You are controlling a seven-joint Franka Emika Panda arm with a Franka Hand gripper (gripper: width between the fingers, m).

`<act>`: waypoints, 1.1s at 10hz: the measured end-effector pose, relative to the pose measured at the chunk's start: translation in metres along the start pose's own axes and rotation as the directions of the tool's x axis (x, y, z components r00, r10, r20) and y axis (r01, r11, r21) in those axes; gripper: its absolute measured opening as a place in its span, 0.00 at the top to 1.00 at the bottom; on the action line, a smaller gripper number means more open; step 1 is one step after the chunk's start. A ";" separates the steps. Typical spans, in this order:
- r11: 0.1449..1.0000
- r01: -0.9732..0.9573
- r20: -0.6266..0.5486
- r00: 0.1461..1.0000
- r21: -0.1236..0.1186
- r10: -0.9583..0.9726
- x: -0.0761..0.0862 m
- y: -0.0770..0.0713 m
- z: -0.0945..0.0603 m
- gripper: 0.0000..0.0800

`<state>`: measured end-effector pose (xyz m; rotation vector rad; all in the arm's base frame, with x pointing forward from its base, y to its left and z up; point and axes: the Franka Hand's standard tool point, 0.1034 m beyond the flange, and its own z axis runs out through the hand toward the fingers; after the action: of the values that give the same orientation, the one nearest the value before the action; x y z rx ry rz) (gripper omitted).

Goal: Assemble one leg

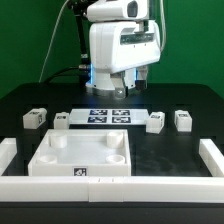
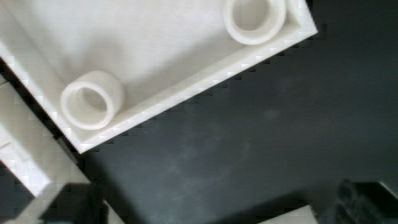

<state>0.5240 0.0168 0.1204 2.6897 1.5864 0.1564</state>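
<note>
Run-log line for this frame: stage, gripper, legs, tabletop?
stage: no leg grasped yet | gripper: open, empty, raised near marker board | legs: four loose on table | tabletop: visible sockets empty

The scene is being viewed in the exterior view from in front of the matte black tabletop (image 1: 175, 150), slightly raised and angled down, facing the white robot arm (image 1: 118, 45) and the green backdrop (image 1: 25, 30); the whole work area is being taken in. In the wrist view, the tabletop is being looked at steeply downward from close by, past the gripper (image 2: 210, 205). A corner of the large white square plastic tray-like piece (image 1: 82, 160) (image 2: 151, 50) and the bare tabletop beside it are being shared by both views.
</note>
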 end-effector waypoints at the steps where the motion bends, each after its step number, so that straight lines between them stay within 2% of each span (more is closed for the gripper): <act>1: 1.000 0.000 0.000 1.000 0.000 0.000 0.000 0.000 0.000 0.19; 8: 1.000 0.015 0.002 1.000 0.002 -0.015 -0.002 -0.001 0.001 0.19; 10: 0.996 0.087 0.008 0.996 0.009 -0.087 -0.016 -0.011 0.011 0.19; 11: 0.991 0.135 0.013 0.991 0.019 -0.136 -0.028 -0.017 0.018 0.19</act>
<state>0.4971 0.0011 0.0992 2.5778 1.7673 0.1214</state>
